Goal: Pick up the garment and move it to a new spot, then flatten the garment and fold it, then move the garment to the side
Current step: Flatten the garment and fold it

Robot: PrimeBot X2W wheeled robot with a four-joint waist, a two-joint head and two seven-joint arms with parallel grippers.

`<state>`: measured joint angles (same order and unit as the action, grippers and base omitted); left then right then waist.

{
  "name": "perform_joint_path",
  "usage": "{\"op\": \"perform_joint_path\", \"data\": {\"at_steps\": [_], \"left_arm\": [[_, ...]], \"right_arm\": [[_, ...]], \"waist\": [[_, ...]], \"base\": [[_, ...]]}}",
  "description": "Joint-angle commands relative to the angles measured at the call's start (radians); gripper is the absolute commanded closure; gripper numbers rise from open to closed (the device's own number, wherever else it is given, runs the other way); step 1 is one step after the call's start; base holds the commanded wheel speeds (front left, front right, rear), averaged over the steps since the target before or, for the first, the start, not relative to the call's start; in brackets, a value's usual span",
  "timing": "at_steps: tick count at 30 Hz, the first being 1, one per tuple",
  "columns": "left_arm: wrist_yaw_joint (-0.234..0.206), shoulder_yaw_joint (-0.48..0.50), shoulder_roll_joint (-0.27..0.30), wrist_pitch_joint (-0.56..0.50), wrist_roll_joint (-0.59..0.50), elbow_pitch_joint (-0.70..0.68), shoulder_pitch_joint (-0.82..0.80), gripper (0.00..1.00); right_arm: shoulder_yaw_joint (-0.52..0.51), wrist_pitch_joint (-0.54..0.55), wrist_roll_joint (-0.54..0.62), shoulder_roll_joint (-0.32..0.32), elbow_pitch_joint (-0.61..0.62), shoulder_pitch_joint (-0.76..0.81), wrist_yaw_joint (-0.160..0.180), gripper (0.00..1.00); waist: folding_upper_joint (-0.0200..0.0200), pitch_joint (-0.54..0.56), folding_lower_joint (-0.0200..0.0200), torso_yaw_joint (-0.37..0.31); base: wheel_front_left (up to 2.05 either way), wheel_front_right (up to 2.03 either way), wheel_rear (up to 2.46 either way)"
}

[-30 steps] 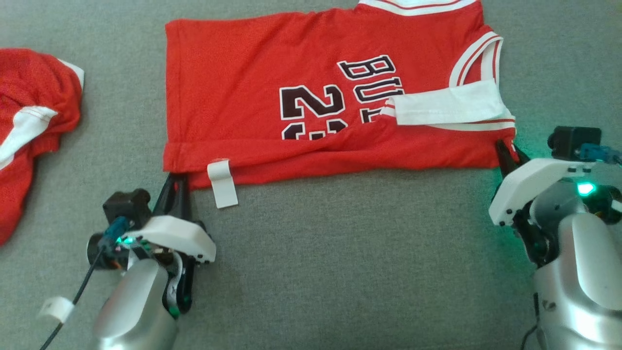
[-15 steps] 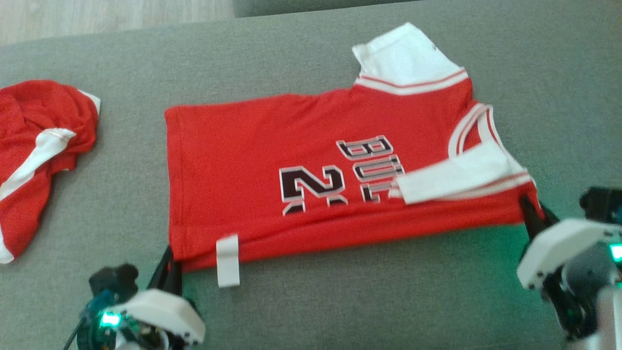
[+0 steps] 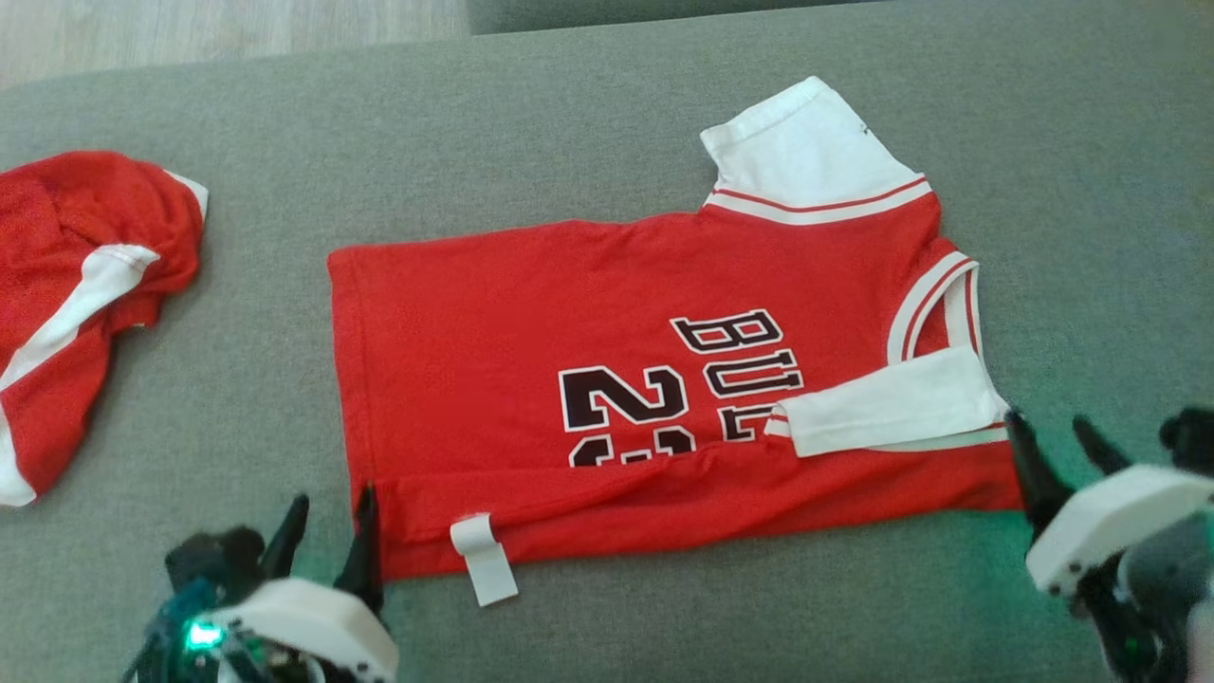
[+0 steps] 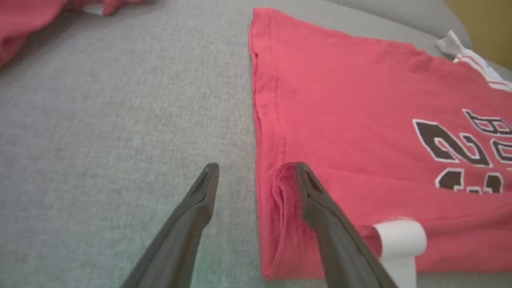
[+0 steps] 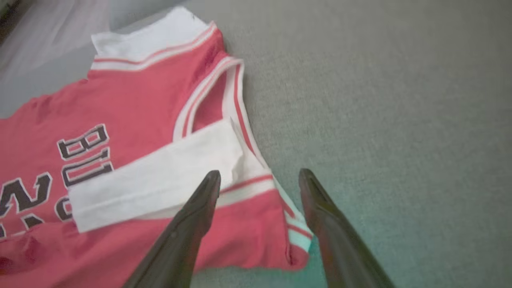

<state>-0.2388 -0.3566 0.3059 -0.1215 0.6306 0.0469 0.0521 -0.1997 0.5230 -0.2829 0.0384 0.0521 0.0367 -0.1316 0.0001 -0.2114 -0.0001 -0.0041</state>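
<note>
The garment (image 3: 569, 323) is a red jersey with white sleeves and black lettering, lying flat on the grey cushion, its near long edge folded up over itself. My left gripper (image 3: 332, 507) is open at the garment's near left corner; in the left wrist view my left gripper (image 4: 257, 168) straddles the hem of the garment (image 4: 360, 100), its right finger on the folded cloth. My right gripper (image 3: 1050, 432) is open at the near right corner; in the right wrist view my right gripper (image 5: 260, 174) spans the striped armhole edge of the garment (image 5: 120, 100). Neither holds anything.
A second red and white garment (image 3: 66, 285) lies crumpled at the far left, also at the top left of the left wrist view (image 4: 24, 16). A white tag (image 3: 484, 560) hangs from the jersey's near edge. The grey cushion (image 3: 607, 114) ends at a wood floor (image 3: 190, 38) beyond.
Both grippers were shut on the garment's near corners and now stand open, with the cloth lying released. The head camera has tilted, so the whole picture sits lower.
</note>
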Motion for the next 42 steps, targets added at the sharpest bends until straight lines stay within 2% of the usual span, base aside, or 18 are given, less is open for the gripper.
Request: {"op": "perform_joint_path", "data": {"at_steps": [1,6,10,16,23,29,30,31,32,36,42], "left_arm": [[-0.002,0.035,0.013,0.008,-0.014,-0.041,-0.071,0.00],[0.001,0.032,0.015,-0.005,-0.040,-0.015,-0.202,0.00],[0.005,0.018,0.007,-0.022,-0.070,0.097,-0.342,0.00],[0.027,0.005,-0.011,-0.018,-0.097,0.286,-0.533,0.00],[0.056,0.015,-0.030,0.001,-0.085,0.450,-0.662,0.00],[0.086,0.015,-0.048,-0.014,-0.057,0.533,-0.698,0.00],[0.095,0.016,-0.054,-0.018,-0.047,0.544,-0.701,0.27],[0.105,0.010,-0.056,-0.025,-0.043,0.554,-0.703,0.73],[0.116,0.006,-0.062,-0.036,-0.036,0.562,-0.703,1.00],[0.133,-0.005,-0.075,-0.054,-0.021,0.576,-0.700,1.00],[0.138,-0.014,-0.076,-0.002,-0.036,0.564,-0.706,1.00]], "right_arm": [[0.026,-0.018,0.007,0.012,0.057,-0.072,0.001,0.00],[0.048,0.017,0.052,0.012,0.094,-0.202,0.001,0.00],[0.080,0.054,0.086,0.019,0.084,-0.337,0.001,0.00],[0.144,0.077,0.070,0.044,0.010,-0.500,0.001,0.00],[0.165,0.055,0.050,0.063,-0.054,-0.570,0.001,0.00],[0.156,0.037,0.047,0.066,-0.078,-0.573,0.001,0.00],[0.156,0.035,0.047,0.066,-0.081,-0.573,0.001,0.00],[0.155,0.033,0.046,0.067,-0.083,-0.573,0.001,0.00],[0.153,0.031,0.047,0.067,-0.084,-0.572,0.001,0.00],[0.144,0.033,0.049,0.071,-0.082,-0.573,0.001,0.00],[0.158,0.070,0.019,0.077,-0.119,-0.649,0.001,0.00]], "waist": [[-0.0001,-0.004,0.0001,-0.001],[-0.0001,-0.036,0.0001,0.004],[-0.0001,-0.079,0.0001,0.005],[-0.0001,-0.149,0.0001,-0.004],[-0.0001,-0.200,0.0001,-0.014],[-0.0001,-0.211,0.0001,-0.018],[-0.0001,-0.211,0.0001,-0.018],[-0.0001,-0.211,0.0001,-0.018],[-0.0001,-0.211,0.0001,-0.017],[-0.0001,-0.210,0.0001,-0.011],[-0.0001,-0.224,0.0001,0.008]], "base": [[0.00,0.00,0.00],[0.00,0.00,0.00],[0.00,0.00,0.00],[0.00,0.00,0.00],[0.00,0.00,0.00],[0.00,0.00,0.00],[0.00,0.00,0.00],[0.00,0.00,0.00],[0.00,0.00,0.00],[0.00,0.00,0.00],[0.00,0.00,0.00]]}}
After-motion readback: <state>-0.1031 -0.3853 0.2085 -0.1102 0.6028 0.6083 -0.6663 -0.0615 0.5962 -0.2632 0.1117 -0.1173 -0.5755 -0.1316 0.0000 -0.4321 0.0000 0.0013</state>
